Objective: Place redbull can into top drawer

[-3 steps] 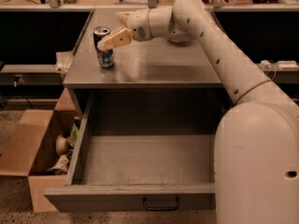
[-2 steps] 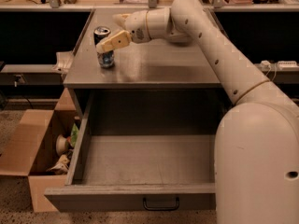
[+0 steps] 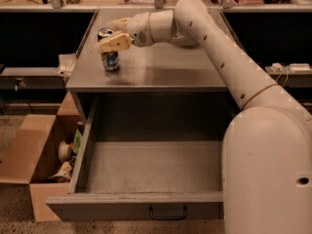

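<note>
Top drawer (image 3: 122, 211) open, low in front. Gripper (image 3: 105, 37) reaches to the left front of the cabinet top (image 3: 165, 74), right at the upright redbull can (image 3: 110, 61). Can't tell if it grips. The drawer lies below the can, nearer the camera.

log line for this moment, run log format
gripper: at redbull can | redbull can: upright on cabinet top | top drawer: open, empty | placed: not yet

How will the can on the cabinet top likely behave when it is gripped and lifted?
The can is tall and slim and stands upright on the cabinet top, so a sideways nudge would probably tip it. Its shiny metal looks smooth, perhaps slippery and easily dented. The gripper is at its upper half.
</note>
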`<move>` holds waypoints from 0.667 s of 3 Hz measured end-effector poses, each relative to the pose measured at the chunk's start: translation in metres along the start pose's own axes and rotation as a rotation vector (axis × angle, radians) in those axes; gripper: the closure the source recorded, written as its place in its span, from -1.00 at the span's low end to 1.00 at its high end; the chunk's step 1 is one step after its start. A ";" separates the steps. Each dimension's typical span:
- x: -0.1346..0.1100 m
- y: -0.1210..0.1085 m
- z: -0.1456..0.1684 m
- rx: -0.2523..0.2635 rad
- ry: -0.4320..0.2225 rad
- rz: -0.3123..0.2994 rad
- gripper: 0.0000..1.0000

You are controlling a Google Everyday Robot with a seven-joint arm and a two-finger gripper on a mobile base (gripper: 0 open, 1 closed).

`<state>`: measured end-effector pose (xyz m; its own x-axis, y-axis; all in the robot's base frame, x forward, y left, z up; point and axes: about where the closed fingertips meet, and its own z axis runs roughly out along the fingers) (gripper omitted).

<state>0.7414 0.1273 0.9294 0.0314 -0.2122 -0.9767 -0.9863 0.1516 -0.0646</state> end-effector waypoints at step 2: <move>-0.011 0.010 -0.003 0.002 -0.028 -0.019 0.47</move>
<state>0.7306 0.1280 0.9399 0.0547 -0.1878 -0.9807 -0.9852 0.1498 -0.0836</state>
